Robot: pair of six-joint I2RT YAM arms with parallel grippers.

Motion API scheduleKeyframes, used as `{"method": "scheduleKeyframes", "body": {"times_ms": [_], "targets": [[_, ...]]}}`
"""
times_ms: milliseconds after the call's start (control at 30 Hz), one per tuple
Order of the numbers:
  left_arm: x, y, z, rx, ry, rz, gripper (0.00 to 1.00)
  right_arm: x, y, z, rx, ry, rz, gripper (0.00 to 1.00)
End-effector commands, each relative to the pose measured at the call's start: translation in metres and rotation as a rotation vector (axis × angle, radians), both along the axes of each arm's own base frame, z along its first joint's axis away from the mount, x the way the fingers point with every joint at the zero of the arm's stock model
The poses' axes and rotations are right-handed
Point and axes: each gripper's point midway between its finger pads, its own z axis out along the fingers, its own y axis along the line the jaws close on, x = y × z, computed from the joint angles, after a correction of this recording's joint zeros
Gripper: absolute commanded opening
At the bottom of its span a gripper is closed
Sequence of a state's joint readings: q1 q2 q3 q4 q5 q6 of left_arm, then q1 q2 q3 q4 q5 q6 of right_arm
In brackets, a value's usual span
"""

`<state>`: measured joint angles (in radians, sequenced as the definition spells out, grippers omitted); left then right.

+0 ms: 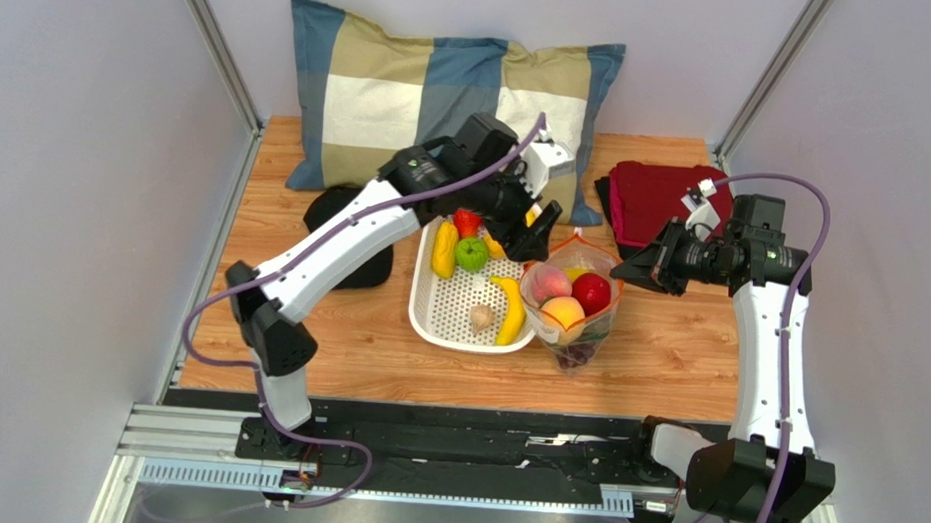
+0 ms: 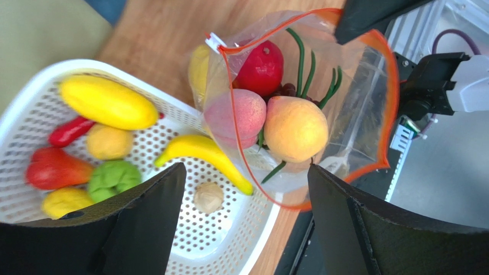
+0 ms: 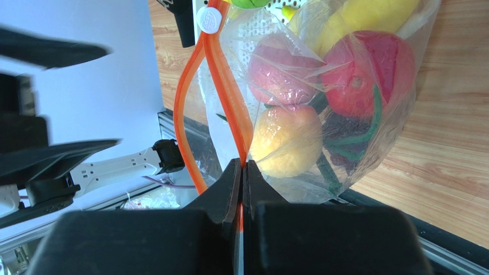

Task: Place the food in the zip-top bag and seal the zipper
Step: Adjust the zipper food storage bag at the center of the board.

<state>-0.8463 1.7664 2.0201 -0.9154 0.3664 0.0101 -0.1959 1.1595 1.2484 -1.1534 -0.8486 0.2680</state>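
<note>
Wooden tabletop held a clear crinkly zip-top bag of colourful food near its front edge, beside a white perforated basket. Right gripper was clamped on the thin orange-red zipper; left gripper hung with fingers spread. Holding the mouth wide would ease loading.

A wooden desk is carrying a plaid pillow, red cloth, black pad, white basket and filled zip-top bag.

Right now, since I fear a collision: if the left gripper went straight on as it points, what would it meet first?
Probably the zip-top bag: its open mouth lies ahead between the left gripper's open fingers, an orange peach topmost. Depth is unclear.
</note>
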Motion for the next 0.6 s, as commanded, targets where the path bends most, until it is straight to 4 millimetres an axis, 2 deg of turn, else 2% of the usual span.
{"method": "scheduleKeyframes", "body": {"times_ms": [0,33,67,133,167,200,233,267,300,333,367,400,433,500,533,567], "targets": [[-0.020,-0.027,-0.048,0.025,0.238,-0.090,0.84,-0.010,0.005,0.009,0.019,-0.063,0.018,0.00],[-0.020,-0.032,-0.046,0.012,0.244,-0.099,0.84,-0.013,0.005,0.009,0.018,-0.072,0.020,0.00],[-0.017,-0.037,-0.056,0.024,0.267,-0.099,0.83,-0.014,0.006,0.010,0.020,-0.083,0.024,0.00],[-0.013,-0.044,-0.057,0.015,0.270,-0.107,0.80,-0.017,0.009,0.012,0.033,-0.100,0.030,0.00],[-0.010,-0.049,-0.066,0.027,0.286,-0.108,0.76,-0.018,0.010,0.012,0.038,-0.116,0.030,0.00],[-0.010,-0.054,-0.065,0.012,0.288,-0.133,0.64,-0.020,0.012,0.013,0.050,-0.123,0.037,0.00],[-0.009,-0.059,-0.059,-0.008,0.276,-0.146,0.59,-0.021,0.013,0.013,0.055,-0.132,0.043,0.00],[-0.007,-0.064,-0.062,-0.014,0.285,-0.156,0.55,-0.022,0.015,0.013,0.058,-0.148,0.050,0.00],[-0.009,-0.070,-0.057,-0.043,0.286,-0.185,0.43,-0.024,0.018,0.013,0.066,-0.158,0.067,0.00],[-0.008,-0.076,-0.048,-0.068,0.266,-0.200,0.38,-0.024,0.019,0.013,0.066,-0.165,0.074,0.00],[-0.007,-0.080,-0.049,-0.075,0.262,-0.208,0.33,-0.024,0.021,0.013,0.064,-0.177,0.083,0.02],[-0.009,-0.087,-0.043,-0.104,0.241,-0.234,0.20,-0.025,0.024,0.012,0.071,-0.179,0.100,0.04],[-0.009,-0.091,-0.039,-0.121,0.228,-0.251,0.14,-0.025,0.026,0.012,0.071,-0.188,0.111,0.11],[-0.013,-0.099,-0.034,-0.149,0.197,-0.294,0.02,-0.025,0.031,0.018,0.065,-0.234,0.160,0.19],[-0.015,-0.100,-0.035,-0.152,0.194,-0.309,0.00,-0.024,0.032,0.020,0.063,-0.251,0.174,0.26],[-0.017,-0.102,-0.037,-0.153,0.191,-0.327,0.00,-0.024,0.031,0.022,0.054,-0.263,0.186,0.29]]}}
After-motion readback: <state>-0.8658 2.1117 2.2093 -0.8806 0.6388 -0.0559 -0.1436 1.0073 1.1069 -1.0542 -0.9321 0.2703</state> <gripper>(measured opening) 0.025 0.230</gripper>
